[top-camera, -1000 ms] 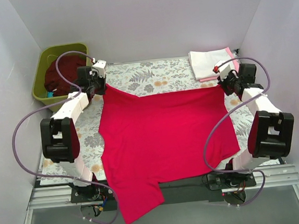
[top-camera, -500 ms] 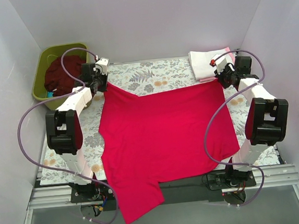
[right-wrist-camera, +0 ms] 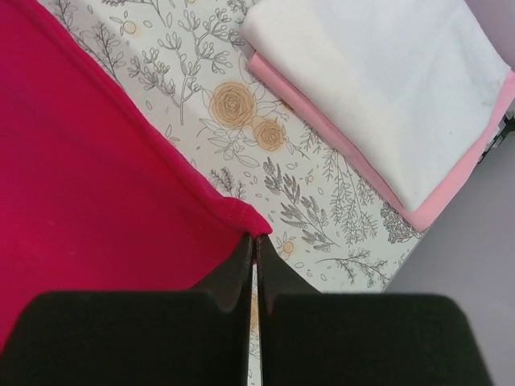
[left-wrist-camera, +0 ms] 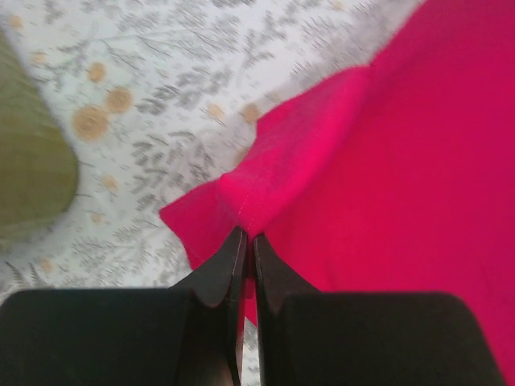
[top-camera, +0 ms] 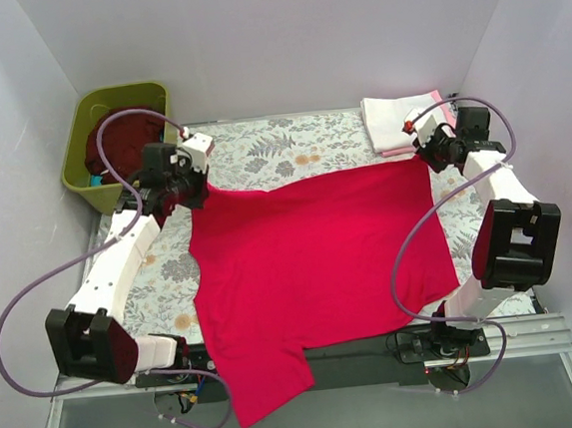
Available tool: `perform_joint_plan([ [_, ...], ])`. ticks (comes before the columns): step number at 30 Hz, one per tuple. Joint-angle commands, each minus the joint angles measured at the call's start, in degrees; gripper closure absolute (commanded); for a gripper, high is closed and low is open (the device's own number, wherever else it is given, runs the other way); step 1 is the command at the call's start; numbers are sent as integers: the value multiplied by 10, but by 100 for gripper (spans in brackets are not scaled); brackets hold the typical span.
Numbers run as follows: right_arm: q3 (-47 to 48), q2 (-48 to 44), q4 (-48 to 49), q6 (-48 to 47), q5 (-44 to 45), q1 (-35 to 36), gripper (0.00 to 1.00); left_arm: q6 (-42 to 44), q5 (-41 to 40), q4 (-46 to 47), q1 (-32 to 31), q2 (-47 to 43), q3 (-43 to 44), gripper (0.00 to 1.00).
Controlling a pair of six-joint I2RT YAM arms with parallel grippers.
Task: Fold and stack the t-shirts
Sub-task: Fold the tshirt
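A bright crimson-red t-shirt (top-camera: 311, 267) lies spread over the table, its lower part hanging past the near edge. My left gripper (top-camera: 195, 187) is shut on its far left corner (left-wrist-camera: 241, 197), the hem bunched between the jaws. At the far right corner (right-wrist-camera: 241, 211) my right gripper (top-camera: 423, 154) is shut on the cloth too. A folded white t-shirt (top-camera: 400, 119) rests on a folded pale pink one (right-wrist-camera: 451, 181) at the back right. A dark maroon t-shirt (top-camera: 119, 138) sits in the tub.
An olive-green plastic tub (top-camera: 87, 111) stands on the table's back left corner. The grey-and-orange floral table cloth (top-camera: 290, 144) covers the table. White walls close in on both sides and behind.
The left arm has swung out and pulled its corner nearer; the far edge of the red shirt now runs straighter. The right gripper has barely moved.
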Motion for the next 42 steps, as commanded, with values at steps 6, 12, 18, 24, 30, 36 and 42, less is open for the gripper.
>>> perform_joint_plan([
  [6, -48, -49, -56, -124, -15, -28, 99, 14, 64, -177, -35, -83, -78, 100],
  [12, -80, -28, -57, -157, -5, -37, 99, 50, 110, -230, -56, -77, -126, 100],
  [18, -67, 14, -58, -153, 2, -37, 99, 67, 102, -226, -71, -43, -167, 100],
  [24, -94, -3, -64, -182, 6, -36, 99, 67, 97, -218, -72, -31, -167, 100],
  [30, -97, -10, -67, -184, 10, -36, 99, 68, 103, -227, -72, -37, -154, 100],
  [36, -68, -7, -72, -179, 9, -36, 99, 75, 138, -274, -72, -34, -100, 100],
  [42, -53, -15, -87, -194, 10, -39, 99, 85, 162, -324, -72, -32, -54, 100],
])
